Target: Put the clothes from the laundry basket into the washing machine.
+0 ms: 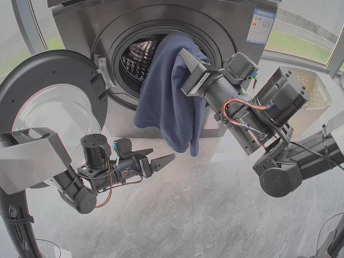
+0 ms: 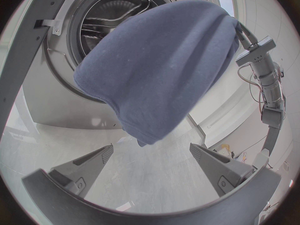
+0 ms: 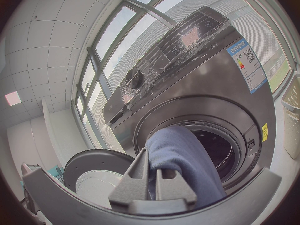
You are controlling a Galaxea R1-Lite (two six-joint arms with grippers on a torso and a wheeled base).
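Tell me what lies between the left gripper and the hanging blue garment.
Nothing. In the left wrist view only bare floor shows between the left gripper and the hem of the blue garment.

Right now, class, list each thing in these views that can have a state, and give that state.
washing machine door: swung open.
blue garment: gripped, held at the drum opening, hanging down outside.
left end effector: open, empty.
right end effector: shut on the blue garment.
laundry basket: no clothes visible inside.
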